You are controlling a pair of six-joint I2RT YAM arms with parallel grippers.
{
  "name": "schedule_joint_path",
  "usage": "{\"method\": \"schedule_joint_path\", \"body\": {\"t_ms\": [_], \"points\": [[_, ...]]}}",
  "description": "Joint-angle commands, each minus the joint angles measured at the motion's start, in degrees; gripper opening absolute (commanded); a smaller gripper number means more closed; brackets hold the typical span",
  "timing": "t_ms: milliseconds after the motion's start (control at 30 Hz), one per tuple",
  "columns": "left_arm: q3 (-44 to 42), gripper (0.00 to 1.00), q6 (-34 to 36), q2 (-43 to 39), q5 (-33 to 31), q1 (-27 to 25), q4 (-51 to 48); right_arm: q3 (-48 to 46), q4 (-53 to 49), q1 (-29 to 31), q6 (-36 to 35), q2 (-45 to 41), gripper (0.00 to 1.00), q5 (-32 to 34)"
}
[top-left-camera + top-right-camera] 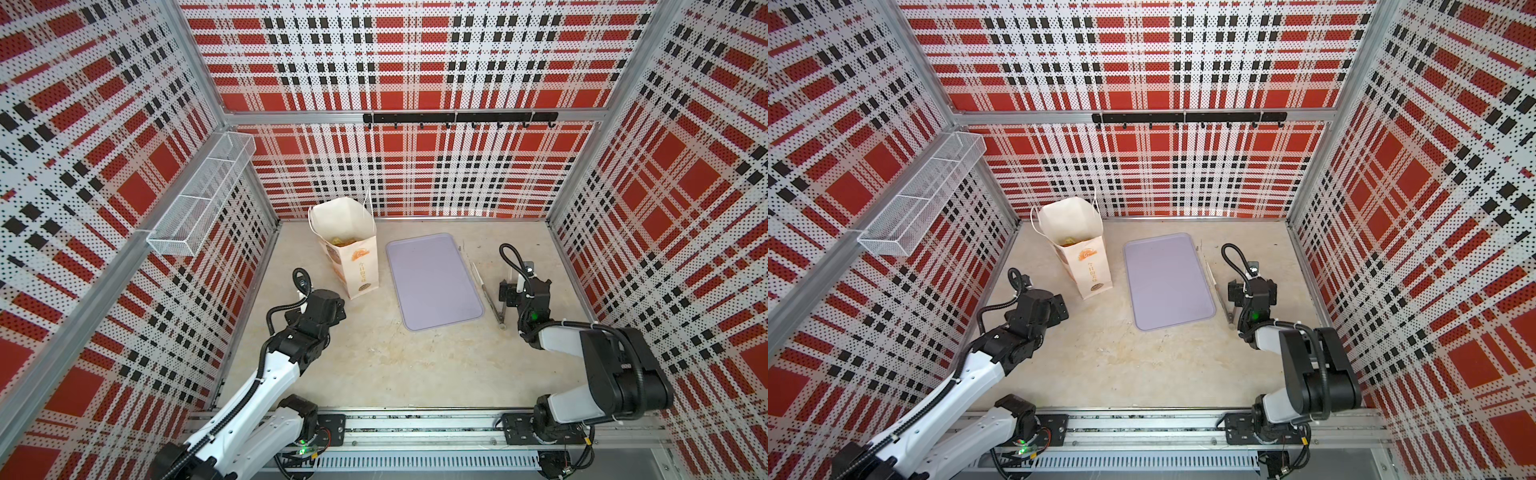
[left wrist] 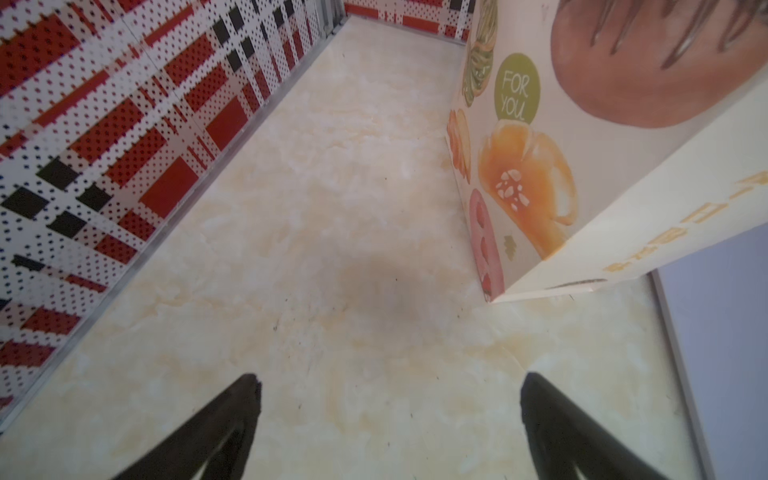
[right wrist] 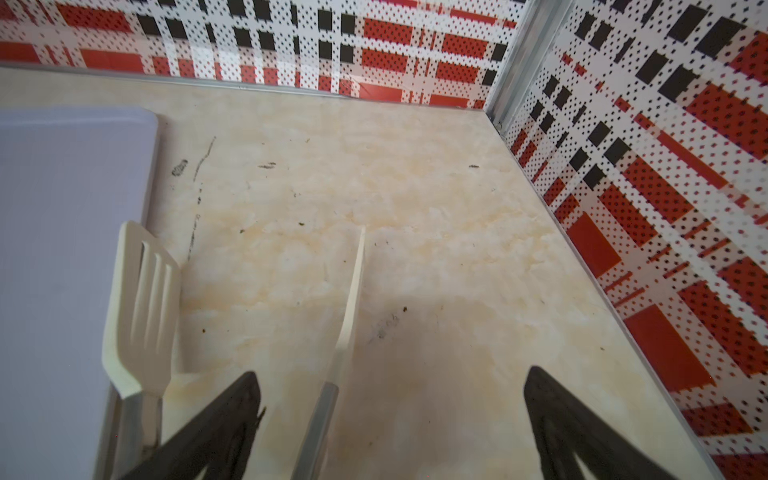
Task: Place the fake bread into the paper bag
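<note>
**Task items.** Locate the paper bag (image 1: 347, 245) standing upright at the rear left of the table (image 1: 395, 365), close to the back wall, with its mouth open upward. In both top views the bread (image 1: 343, 240) shows as yellow pieces low inside the bag. You cannot count the pieces from these views. The lilac tray (image 1: 434, 282) lies flat just beside the bag on its right, apart from it.

**Left tool.** The left tool (image 2: 390, 386) stands wide open and holds nothing. Both dark fingers (image 2: 245, 399) hang over bare table. The left wrist view shows the bag's printed side close ahead of the fingers, but not between them. In both top views this arm sits near the bag's front lower corner.

**Right tool.** The right tool (image 3: 392, 378) also stands wide open, low over the table to the right of the tray. A pair of cream tongs (image 3: 141, 307) lies beside the tray's right edge. The slotted blade rests along the tray rim. The thin second arm of the tongs runs between the fingers in the right wrist view. Neither finger touches it.

**Surroundings.** A white wire basket (image 1: 199, 195) hangs on the left wall. A black hook rail (image 1: 457, 117) is mounted on the back wall.
</note>
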Motion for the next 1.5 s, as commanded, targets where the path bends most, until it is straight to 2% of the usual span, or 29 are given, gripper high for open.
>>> {"method": "schedule_joint_path", "body": {"t_ms": [0,33,100,133,200,233,267,367,500,567,633,700,733,800,833,900,1467], "points": [[-4.5,0.99,10.2,0.0,-5.1,-0.2,19.3,-3.4,14.6,0.3,-1.0,2.8,1.00,-3.5],[-5.8,0.99,12.2,0.4,-5.7,-0.1,22.7,-3.4,12.5,0.2,-0.6,1.6,1.00,-4.1],[-8.3,0.99,14.7,1.9,-6.3,0.9,30.0,-4.6,19.6,0.4,-2.1,4.2,1.00,-4.5],[-8.1,0.99,14.9,2.6,-6.0,2.4,30.2,-4.8,17.3,0.5,-1.6,2.8,1.00,-4.7],[-8.6,0.99,17.0,4.6,-4.0,4.5,35.2,-4.6,17.2,0.5,-1.7,2.9,1.00,-4.7],[-9.5,0.99,18.8,6.1,-2.6,7.1,39.4,-4.5,19.0,0.5,-2.1,4.0,1.00,-4.1],[-10.7,1.00,20.8,7.4,-1.1,8.3,44.3,-4.0,16.7,0.5,-1.6,3.3,1.00,-4.0],[-14.7,1.00,26.3,14.4,4.3,11.3,59.6,-3.2,15.9,0.3,-1.4,3.5,1.00,-4.1],[-18.0,0.99,27.9,26.3,9.0,14.0,79.4,-3.2,15.3,0.3,-1.2,3.3,1.00,-4.1],[-18.4,0.99,28.7,31.3,11.2,14.8,86.7,-3.0,15.1,0.2,-1.2,3.3,1.00,-4.2],[-18.0,0.99,28.4,36.2,14.4,15.7,88.9,-2.7,14.5,0.2,-1.1,3.3,1.00,-4.3],[-17.8,0.99,29.9,42.4,16.2,15.6,97.0,-2.6,14.2,0.1,-1.0,3.2,1.00,-4.5],[-17.3,0.99,29.9,41.3,15.8,15.4,94.9,-2.5,14.1,0.0,-1.0,3.3,1.00,-4.5],[-14.6,0.99,27.7,37.4,14.1,15.9,82.2,-2.4,13.8,-0.1,-0.9,3.2,1.00,-4.6],[-13.2,0.99,27.5,38.0,15.4,16.6,80.5,-2.4,13.7,-0.1,-0.9,3.3,1.00,-4.6],[-10.7,0.99,28.4,40.1,15.7,16.4,80.2,-2.3,13.4,-0.2,-0.9,3.2,1.00,-4.7],[-11.1,0.99,29.1,39.8,14.2,15.3,80.4,-1.6,12.1,-0.8,-0.2,3.1,1.00,-4.8]]}}
